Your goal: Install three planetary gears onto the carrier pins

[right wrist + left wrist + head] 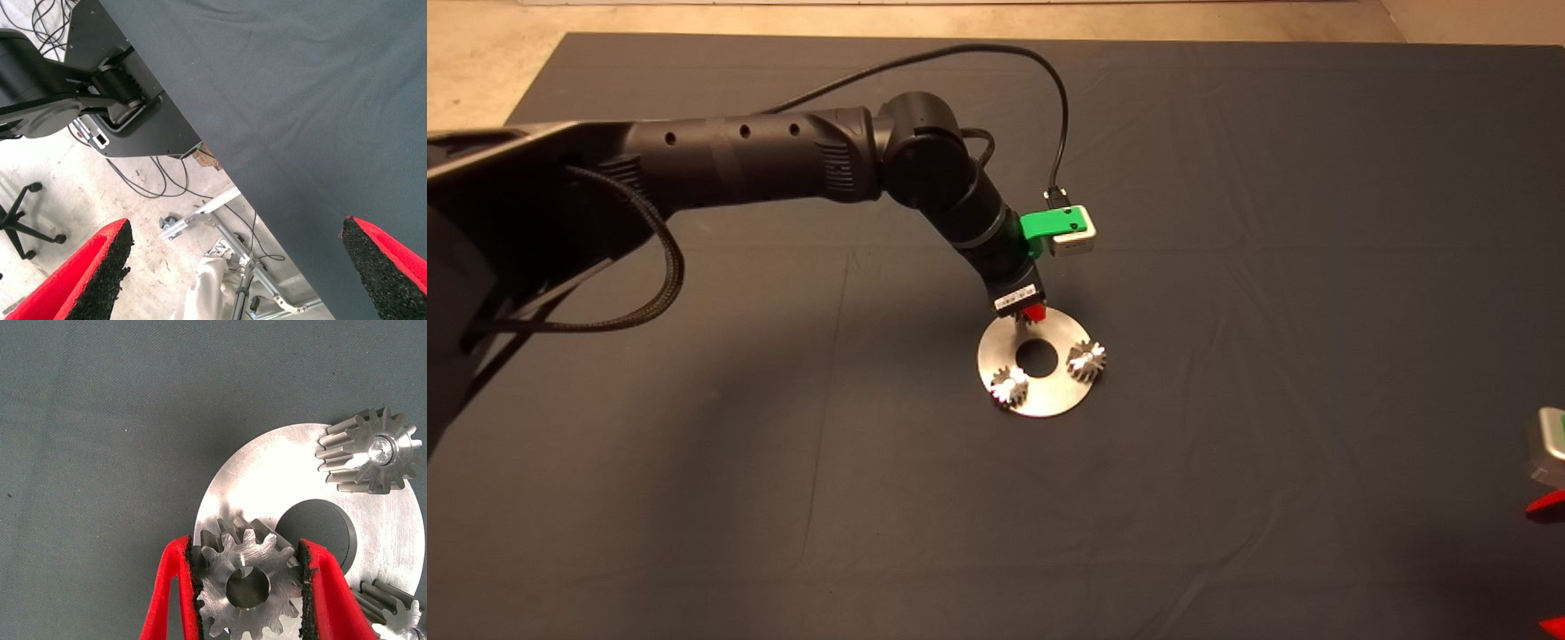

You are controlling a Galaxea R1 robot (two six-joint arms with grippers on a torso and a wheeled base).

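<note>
While over disc (pixel 1040 404) (gripped): gear (pixel 250 587)

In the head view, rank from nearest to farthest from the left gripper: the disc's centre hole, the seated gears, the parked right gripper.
From the left gripper, at the disc's far edge:
1. Centre hole, just below it.
2. Right-hand gear and left-hand gear: too close to call.
3. Right gripper, at the lower right edge.

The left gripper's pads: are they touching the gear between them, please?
Touching. The left wrist view shows both pads of the left gripper pressed against the teeth of the gear, no gap either side.
</note>
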